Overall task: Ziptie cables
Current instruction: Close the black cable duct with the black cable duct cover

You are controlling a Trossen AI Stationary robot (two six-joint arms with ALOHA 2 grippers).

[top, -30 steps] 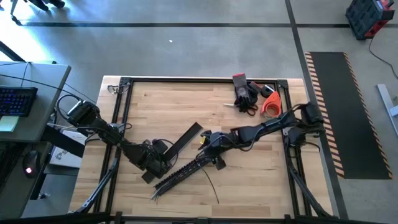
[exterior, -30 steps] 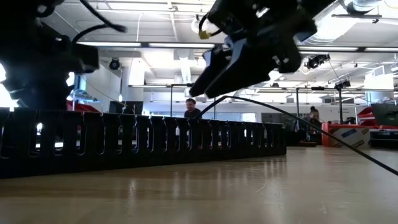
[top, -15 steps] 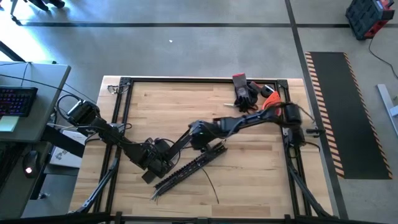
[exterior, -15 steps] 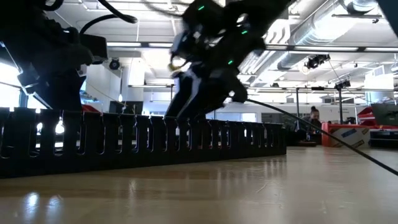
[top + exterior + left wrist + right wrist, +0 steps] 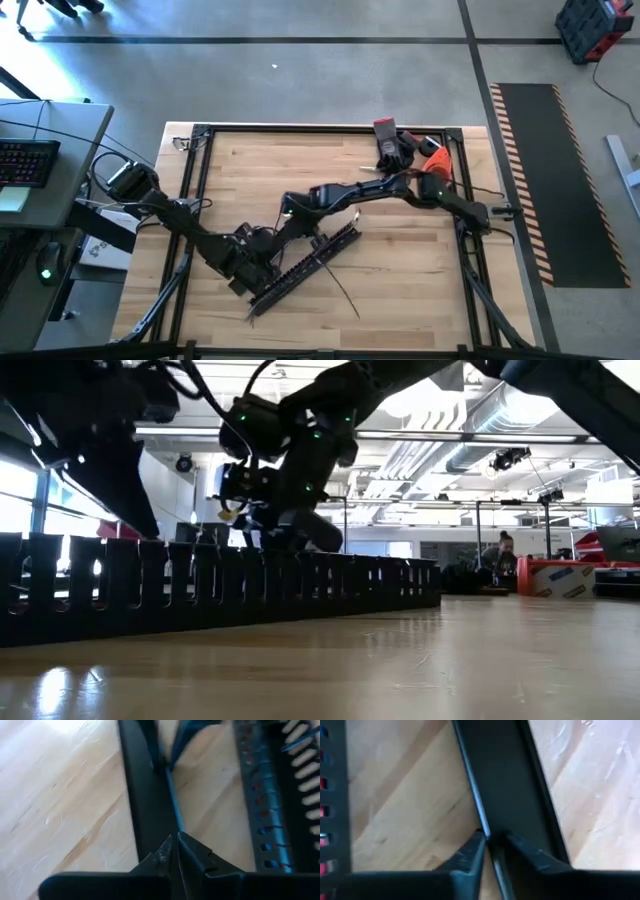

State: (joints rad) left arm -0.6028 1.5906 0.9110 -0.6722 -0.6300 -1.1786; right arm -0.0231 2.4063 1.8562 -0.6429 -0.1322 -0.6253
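From above, the cables [image 5: 343,290] trail diagonally off the slotted bar [image 5: 305,264] toward the table's near edge. The left gripper [image 5: 176,851] is closed on nothing, above a flat black strip [image 5: 146,805]. The right gripper [image 5: 492,845] nips that strip's edge.

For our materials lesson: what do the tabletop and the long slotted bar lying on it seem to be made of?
The tabletop looks like pale wood with a smooth, slightly glossy finish: grain lines and joined planks show, and the low view shows reflections. The slotted bar looks like matt black plastic, judging by its thin, evenly moulded comb teeth, though painted metal cannot be ruled out.
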